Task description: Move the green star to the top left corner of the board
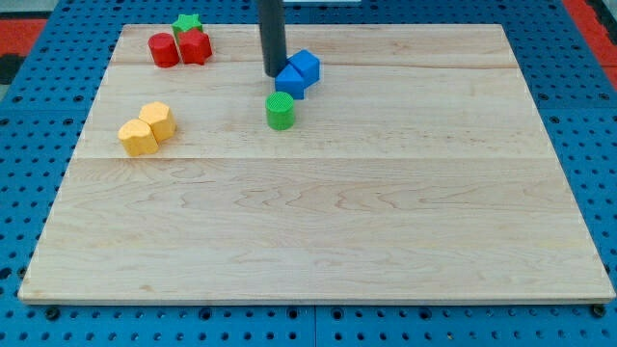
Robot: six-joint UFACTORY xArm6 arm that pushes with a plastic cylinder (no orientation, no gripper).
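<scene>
Green star near the top-left corner; my tip well off to its right beside the blue blocks.

The green star (187, 22) lies against the worktop's (386, 222) top edge, just behind two red blocks (179, 47), short of the top-left corner. My tip (273, 73) rests on the worktop touching the left of the two blue blocks (298, 74), with a green cylinder (281, 110) just below; there is no pincer, only the rod. Two yellow blocks (147, 127) sit toward the left edge. I judge the bare strip between star and corner gives room for a leftward push, approached from the star's right.

Green star (187, 22), pale wood board (386, 222)
</scene>
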